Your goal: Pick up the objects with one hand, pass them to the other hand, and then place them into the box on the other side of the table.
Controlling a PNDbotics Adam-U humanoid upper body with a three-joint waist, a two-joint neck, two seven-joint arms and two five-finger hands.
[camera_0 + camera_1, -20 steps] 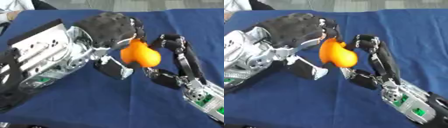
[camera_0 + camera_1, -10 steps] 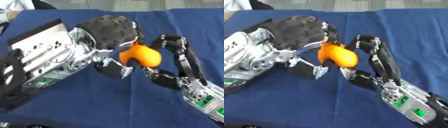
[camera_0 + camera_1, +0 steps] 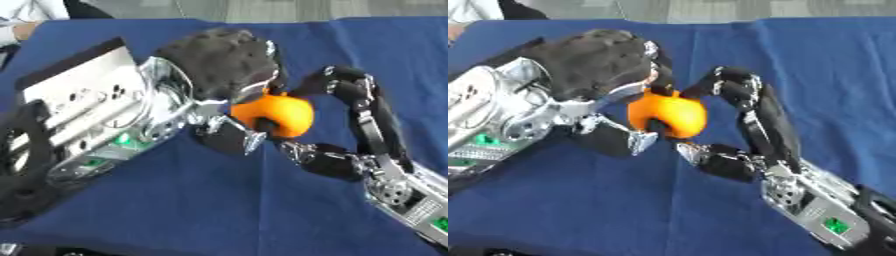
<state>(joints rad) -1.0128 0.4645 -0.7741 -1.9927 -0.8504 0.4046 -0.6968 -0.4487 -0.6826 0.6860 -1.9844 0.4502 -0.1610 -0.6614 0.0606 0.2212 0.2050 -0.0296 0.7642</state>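
Observation:
An orange curved thing (image 3: pixel 278 114) hangs above the blue table between both hands. My left hand (image 3: pixel 219 62) comes in from the left, its black fingers curled over the thing's top and left side and its thumb (image 3: pixel 229 141) under it. My right hand (image 3: pixel 767 125) reaches up from the lower right. Its fingers arch round the thing's right side with a fingertip on the top, and its thumb (image 3: pixel 317 158) lies just below the thing. No box is in view.
A blue cloth (image 3: pixel 192 210) covers the table, whose far edge runs along the top of the views. At the far left corner there is something white (image 3: pixel 31 10). My left forearm (image 3: pixel 79 125) hides much of the table's left side.
My right hand's fingers have opened a little at the orange thing's top. The thing and left hand have stayed almost in place.

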